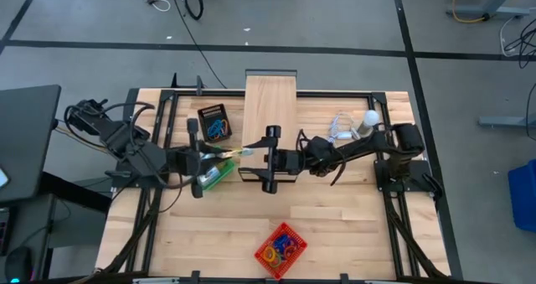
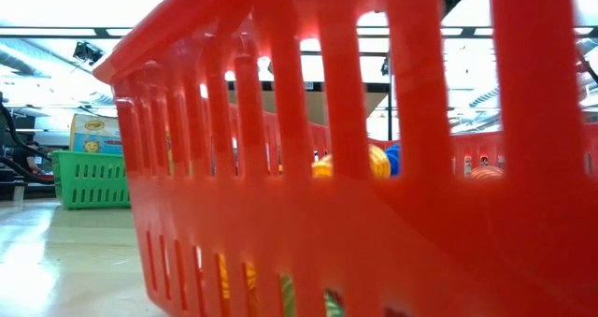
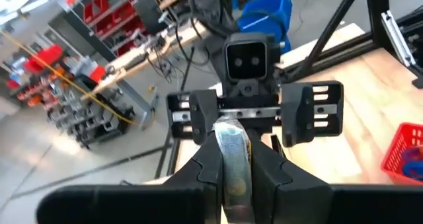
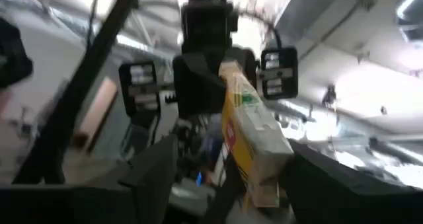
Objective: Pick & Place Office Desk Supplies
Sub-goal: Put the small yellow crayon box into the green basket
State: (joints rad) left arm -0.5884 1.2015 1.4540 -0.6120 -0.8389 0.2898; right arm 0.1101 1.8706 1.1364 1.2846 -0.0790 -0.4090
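A yellow-and-green crayon box [image 1: 234, 152] hangs in the air between my two arms, above the green basket [image 1: 216, 176]. My left gripper [image 1: 219, 153] is shut on its left end. My right gripper [image 1: 261, 158] faces it from the table's right, open. Its fingers stand wide on either side of the box's free end [image 4: 264, 164] without touching it. A second crayon box [image 2: 93, 135] stands in the green basket [image 2: 89, 179]. Coloured loops [image 1: 279, 249] lie in the red basket [image 1: 295, 252], and more loops fill a black box [image 1: 213, 123]. My left gripper pinches the crayon box between its two fingers [image 3: 208, 164] at the end nearest the left arm [image 3: 231, 159], one finger on each wide face. The fingers reach about level from the table's left and lie along the box. The box sticks out toward the right arm, lifted clear.
A long pale wooden box [image 1: 270, 108] lies at the far middle, right behind the two grippers. A white bulb with a coiled cable [image 1: 368, 121] sits at the far right. The red basket stands at the near edge, close in front of the low camera.
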